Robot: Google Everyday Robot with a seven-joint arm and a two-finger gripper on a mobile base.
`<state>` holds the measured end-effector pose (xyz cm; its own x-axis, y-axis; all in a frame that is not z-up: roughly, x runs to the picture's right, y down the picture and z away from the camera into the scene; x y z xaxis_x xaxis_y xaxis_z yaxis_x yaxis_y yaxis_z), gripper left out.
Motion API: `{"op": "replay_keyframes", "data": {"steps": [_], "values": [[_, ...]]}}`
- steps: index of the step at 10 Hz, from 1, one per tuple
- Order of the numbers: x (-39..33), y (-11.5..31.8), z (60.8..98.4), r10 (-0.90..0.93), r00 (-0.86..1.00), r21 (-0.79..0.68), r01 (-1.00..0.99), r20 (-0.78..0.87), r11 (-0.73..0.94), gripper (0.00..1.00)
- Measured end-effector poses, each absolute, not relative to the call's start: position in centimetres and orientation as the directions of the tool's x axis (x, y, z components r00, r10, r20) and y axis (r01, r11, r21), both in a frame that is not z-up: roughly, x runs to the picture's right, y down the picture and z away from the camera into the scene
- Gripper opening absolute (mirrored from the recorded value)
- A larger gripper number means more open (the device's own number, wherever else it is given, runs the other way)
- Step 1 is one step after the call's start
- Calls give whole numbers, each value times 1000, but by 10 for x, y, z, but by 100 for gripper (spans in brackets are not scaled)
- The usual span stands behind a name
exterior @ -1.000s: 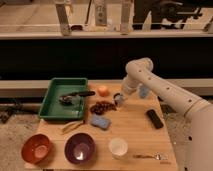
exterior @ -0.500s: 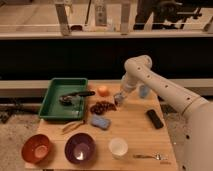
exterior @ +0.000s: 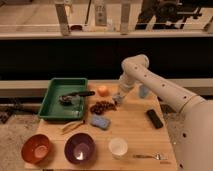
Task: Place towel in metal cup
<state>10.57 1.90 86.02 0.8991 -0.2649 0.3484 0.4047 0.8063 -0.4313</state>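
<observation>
A small blue folded cloth [exterior: 100,121], which looks like the towel, lies on the wooden table [exterior: 132,132] in front of the grapes. A grey metal vessel with a dark handle [exterior: 71,98] lies in the green tray [exterior: 50,102] at the left; I cannot tell for sure that it is the metal cup. My gripper [exterior: 118,98] hangs low over the table's back middle, just right of the grapes and behind the cloth. The white arm [exterior: 150,82] comes in from the right.
An orange [exterior: 102,90] and dark grapes [exterior: 101,107] sit left of the gripper. A pale blue cup [exterior: 144,91] stands behind the arm. A black block [exterior: 155,118], a white cup [exterior: 118,147], a spoon [exterior: 147,156], a purple bowl [exterior: 80,148] and an orange bowl [exterior: 36,148] lie nearer.
The gripper has stayed almost in place by the grapes, shifting only slightly. Nothing on the table has moved.
</observation>
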Motion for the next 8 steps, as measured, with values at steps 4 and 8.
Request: {"op": "replay_keyframes", "data": {"steps": [4,8], "values": [[105,20,862,-284,891,-427,425,355,798,1],[102,18,865,-301,882,-421,444,363,791,1]]}}
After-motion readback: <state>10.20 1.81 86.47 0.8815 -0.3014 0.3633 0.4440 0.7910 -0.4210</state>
